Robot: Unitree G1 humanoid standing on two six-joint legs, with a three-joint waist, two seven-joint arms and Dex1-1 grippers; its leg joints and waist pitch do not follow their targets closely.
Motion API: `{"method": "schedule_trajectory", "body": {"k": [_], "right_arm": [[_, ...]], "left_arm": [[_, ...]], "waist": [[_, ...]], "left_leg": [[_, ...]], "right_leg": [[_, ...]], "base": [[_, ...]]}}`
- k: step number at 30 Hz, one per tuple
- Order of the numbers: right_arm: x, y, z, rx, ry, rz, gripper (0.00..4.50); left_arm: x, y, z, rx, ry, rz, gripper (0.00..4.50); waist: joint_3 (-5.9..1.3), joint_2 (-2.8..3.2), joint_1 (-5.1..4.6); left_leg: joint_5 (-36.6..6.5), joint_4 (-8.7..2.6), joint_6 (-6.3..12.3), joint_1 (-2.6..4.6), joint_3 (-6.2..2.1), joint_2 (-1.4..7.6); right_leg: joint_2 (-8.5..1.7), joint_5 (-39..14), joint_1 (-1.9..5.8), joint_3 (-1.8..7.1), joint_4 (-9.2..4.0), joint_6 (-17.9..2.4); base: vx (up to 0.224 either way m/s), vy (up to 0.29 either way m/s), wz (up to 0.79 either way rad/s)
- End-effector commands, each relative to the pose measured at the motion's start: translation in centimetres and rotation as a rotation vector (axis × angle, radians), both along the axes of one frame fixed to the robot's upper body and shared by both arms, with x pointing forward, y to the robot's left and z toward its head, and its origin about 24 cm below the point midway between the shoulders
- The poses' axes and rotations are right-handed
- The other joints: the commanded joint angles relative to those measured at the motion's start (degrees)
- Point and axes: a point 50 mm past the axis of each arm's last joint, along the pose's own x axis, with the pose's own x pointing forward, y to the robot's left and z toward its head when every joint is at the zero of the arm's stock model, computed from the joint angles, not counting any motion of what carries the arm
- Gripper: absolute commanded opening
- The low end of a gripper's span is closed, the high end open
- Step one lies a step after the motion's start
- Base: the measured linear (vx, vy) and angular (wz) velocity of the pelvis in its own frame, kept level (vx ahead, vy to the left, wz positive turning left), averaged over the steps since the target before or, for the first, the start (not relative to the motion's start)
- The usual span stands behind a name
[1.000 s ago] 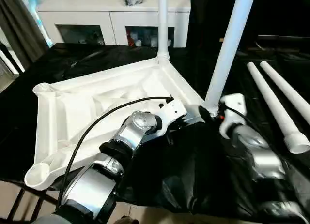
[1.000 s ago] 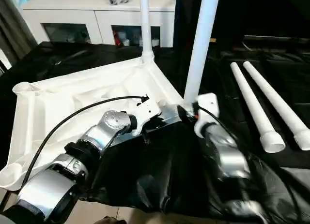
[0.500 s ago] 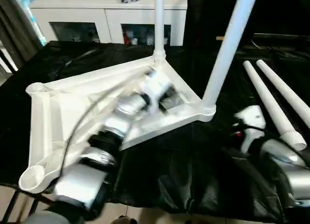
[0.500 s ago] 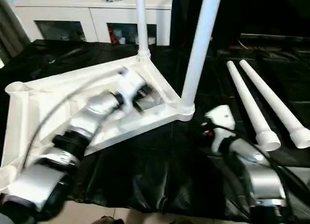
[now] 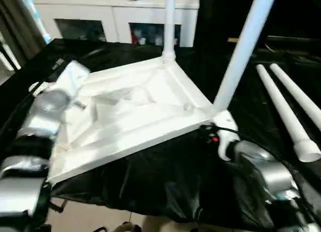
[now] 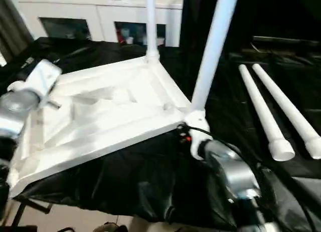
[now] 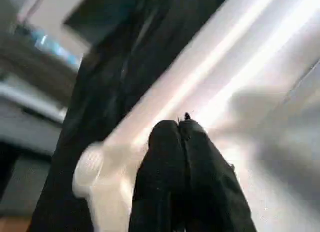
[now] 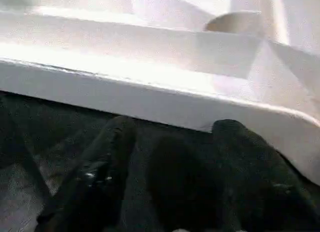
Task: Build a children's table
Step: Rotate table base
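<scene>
A children's table is partly assembled on a work table [image 5: 165,182] draped in crinkled black cover, seen from the robot's head. Nearest, at the front edge, the robot's silver right forearm reaches forward, and its right gripper [image 8: 170,137] rests just in front of the tabletop's near right corner; its two black fingers [image 8: 105,167] stand apart over the black cover, with the white rim of the tabletop just beyond their tips and nothing between them. On the left, the silver left forearm rises beside the tabletop's left end; the left gripper [image 7: 182,129] has its black fingers pressed together, empty, hovering close over a white edge strip near a round corner socket [image 7: 92,164]. The white plastic tabletop [image 5: 130,111] lies upside down across the middle and left of the work table, its ribbed underside facing up. Two white tubular legs stand fitted in its corners: one at the near right corner [image 5: 243,51] and one at the far corner [image 5: 169,24]. Two loose legs [image 5: 281,109] lie side by side toward the right edge. Beyond the work table stands a white glass-door cabinet [image 5: 115,21].
</scene>
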Motion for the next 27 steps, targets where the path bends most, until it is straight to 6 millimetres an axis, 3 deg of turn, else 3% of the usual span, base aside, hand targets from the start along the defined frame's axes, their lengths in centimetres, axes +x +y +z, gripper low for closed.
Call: {"method": "schedule_trajectory", "body": {"k": [1, 3, 4, 8, 11, 14, 18, 20, 24, 27], "right_arm": [[0.6, 0.3, -0.2, -0.031, 0.013, -0.015, 2.55], [0.7, 0.5, -0.1, -0.034, 0.009, -0.014, 2.43], [1.0, 0.8, -0.2, -0.040, 0.008, -0.015, 2.26], [1.2, 1.0, -0.3, -0.049, 0.013, -0.021, 1.98], [1.7, 1.4, -0.8, -0.067, 0.026, -0.026, 1.58], [2.1, 1.4, -0.9, -0.074, 0.025, -0.032, 1.37], [3.0, 1.5, -0.9, -0.083, 0.016, -0.049, 1.02], [3.8, 1.6, -0.7, -0.086, 0.003, -0.061, 0.81], [4.8, 1.7, -0.3, -0.089, -0.013, -0.063, 0.48], [5.4, 1.9, 0.0, -0.086, -0.024, -0.058, 0.28]], "left_arm": [[-0.6, 0.8, -1.1, 0.028, 0.081, 0.020, 0.01], [-0.9, 0.5, -2.0, 0.011, 0.135, -0.017, 0.00], [-1.3, 0.0, -3.4, -0.005, 0.211, -0.075, 0.00], [-1.7, -0.5, -4.5, -0.016, 0.272, -0.125, 0.00], [-3.1, -1.3, -6.7, -0.029, 0.485, -0.279, 0.00], [-3.4, -1.5, -6.8, -0.026, 0.535, -0.334, 0.00], [-3.9, -2.0, -6.6, -0.021, 0.613, -0.451, 0.00], [-4.3, -2.9, -6.0, -0.050, 0.664, -0.584, 0.00], [-5.5, -5.3, -4.9, -0.136, 0.715, -0.840, 0.00], [-6.4, -7.6, -4.0, -0.225, 0.726, -0.988, 0.00]], "waist": [[-4.07, 0.11, -0.25], [-4.01, 0.38, 0.02], [-3.95, 0.25, -0.08], [-4.11, 0.26, -0.11], [-4.07, 0.33, -0.20], [-4.11, 0.51, -0.41], [-3.79, 0.46, -0.57], [-3.83, 0.49, -0.60], [-3.74, 0.61, -0.91], [-3.94, 0.33, -1.01]], "left_leg": [[-11.69, -4.39, -0.44, 1.97, -1.59, 2.91], [-14.17, -4.55, -1.56, 2.31, -1.61, 3.01], [-14.39, -4.66, -1.79, 2.05, -1.63, 2.91], [-15.02, -4.75, -2.24, 1.95, -1.80, 2.99], [-15.20, -4.81, -2.27, 1.91, -1.87, 2.94], [-15.10, -4.84, -2.57, 2.03, -1.87, 3.06], [-17.86, -4.98, -2.99, 2.14, -1.80, 2.97], [-18.63, -5.05, -3.48, 2.26, -2.06, 3.15], [-19.90, -5.10, -4.21, 2.49, -1.85, 3.19], [-16.79, -4.99, -3.40, 2.26, -1.50, 3.23]], "right_leg": [[-2.94, -7.99, 2.02, 2.38, -3.05, -13.23], [-3.16, -9.73, 1.84, 2.52, -3.33, -12.65], [-3.21, -10.05, 1.95, 2.53, -3.49, -12.55], [-3.37, -9.73, 2.16, 2.52, -3.36, -12.30], [-3.56, -10.25, 2.19, 2.60, -3.46, -12.62], [-3.48, -8.51, 2.19, 2.55, -3.23, -13.45], [-3.57, -12.78, 2.17, 2.67, -3.56, -13.26], [-3.95, -14.07, 2.13, 2.72, -3.52, -13.49], [-3.67, -14.69, 1.85, 2.75, -3.46, -13.99], [-3.46, -10.32, 2.20, 2.75, -2.85, -15.16]], "base": [[0.000, 0.000, 0.00], [0.000, 0.000, 0.00], [0.000, 0.000, 0.00], [0.000, 0.000, 0.00], [0.000, 0.000, 0.00], [0.000, 0.000, 0.00], [0.000, 0.000, 0.00], [0.000, 0.000, 0.00], [0.000, 0.000, 0.00], [0.000, 0.000, 0.00]]}}
